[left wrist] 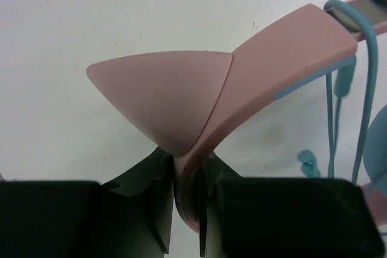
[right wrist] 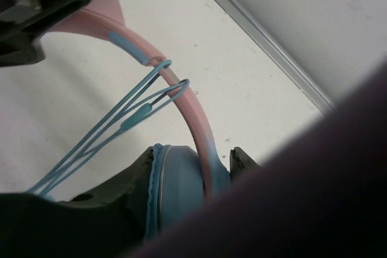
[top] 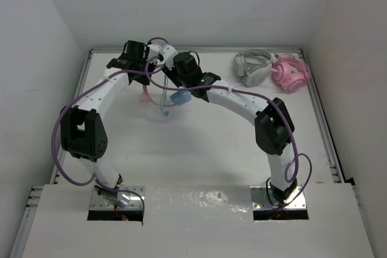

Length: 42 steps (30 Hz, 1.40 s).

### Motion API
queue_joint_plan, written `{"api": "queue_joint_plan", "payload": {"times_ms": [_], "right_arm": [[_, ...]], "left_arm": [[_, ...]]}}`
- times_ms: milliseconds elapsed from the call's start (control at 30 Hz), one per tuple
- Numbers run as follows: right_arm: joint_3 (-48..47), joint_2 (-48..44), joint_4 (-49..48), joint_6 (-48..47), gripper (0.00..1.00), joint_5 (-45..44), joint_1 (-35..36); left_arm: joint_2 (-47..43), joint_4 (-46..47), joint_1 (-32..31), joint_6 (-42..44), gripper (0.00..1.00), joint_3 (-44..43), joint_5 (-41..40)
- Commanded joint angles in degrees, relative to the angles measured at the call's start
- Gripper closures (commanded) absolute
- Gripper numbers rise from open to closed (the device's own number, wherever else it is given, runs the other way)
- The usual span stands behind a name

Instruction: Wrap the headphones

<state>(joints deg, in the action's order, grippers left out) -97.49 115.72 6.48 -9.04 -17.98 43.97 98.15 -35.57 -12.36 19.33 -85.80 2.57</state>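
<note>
Our left gripper (left wrist: pixel 186 205) pinches the pink headband (left wrist: pixel 290 46) and our right gripper (right wrist: pixel 192 166) hugs a blue ear cup (right wrist: pixel 175 194), so the headphones (top: pixel 179 96) hang over the far table (top: pixel 211 143), and a tilt could slide the loose cable (right wrist: pixel 130 116) off

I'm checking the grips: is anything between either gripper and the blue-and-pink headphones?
Nothing visible: the left gripper is shut directly on the pink headband of the headphones, the right gripper on a blue ear cup.

The headphones (top: pixel 180 97) were at the far centre-left of the surface (top: pixel 199 149); a second headset (top: pixel 253 67) lay far right, a third headset (top: pixel 291 74) just right of it.
</note>
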Motion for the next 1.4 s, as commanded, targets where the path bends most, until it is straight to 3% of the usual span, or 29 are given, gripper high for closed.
{"api": "queue_joint_plan", "payload": {"times_ms": [0, 33, 133, 233, 400, 567, 733, 867, 1067, 1367], "right_arm": [[-2.52, 2.05, 0.37, -0.02, 0.72, -0.04, -0.81], [-2.61, 2.14, 0.72, 0.33, 0.84, 0.22, -0.90], [-2.09, 1.27, 1.60, 2.44, 1.00, 1.89, -1.69], [-2.61, 0.47, 4.92, 7.60, 1.00, 5.75, -3.70], [-3.50, -0.23, 9.78, 19.57, 1.00, 22.24, -9.06], [-1.12, -1.20, 10.48, 22.84, 1.00, 21.15, -10.74], [0.02, -0.85, 11.54, 26.61, 1.00, 21.66, -12.32], [3.53, -1.29, 8.64, 33.72, 1.00, 29.20, -16.18], [11.61, -5.93, 6.62, 37.69, 1.00, 32.92, -20.93], [40.43, -25.87, -6.12, 47.62, 1.00, 38.19, -35.52]], "left_arm": [[-4.81, 1.65, -0.91, 1.14, 1.00, -1.03, 5.34], [-4.90, 1.12, -0.82, 1.32, 1.00, -1.04, 5.78], [-5.07, 0.59, -0.91, 1.85, 1.00, -1.48, 5.96], [-5.16, 0.77, -0.91, 2.11, 0.94, -1.65, 5.61], [-5.34, 1.47, -0.91, 1.85, 0.76, -2.27, 5.96], [-5.42, 2.09, -0.91, 1.50, 0.65, -2.62, 6.66], [-5.86, 2.35, -0.91, 0.62, 0.37, -3.32, 8.32], [-7.09, 3.23, -0.91, -0.52, 0.20, -3.85, 10.96], [-9.64, 4.54, -0.47, -0.53, 0.18, -2.71, 10.53], [-12.81, 9.38, 1.37, -0.26, 0.18, 4.67, 11.40]]}}
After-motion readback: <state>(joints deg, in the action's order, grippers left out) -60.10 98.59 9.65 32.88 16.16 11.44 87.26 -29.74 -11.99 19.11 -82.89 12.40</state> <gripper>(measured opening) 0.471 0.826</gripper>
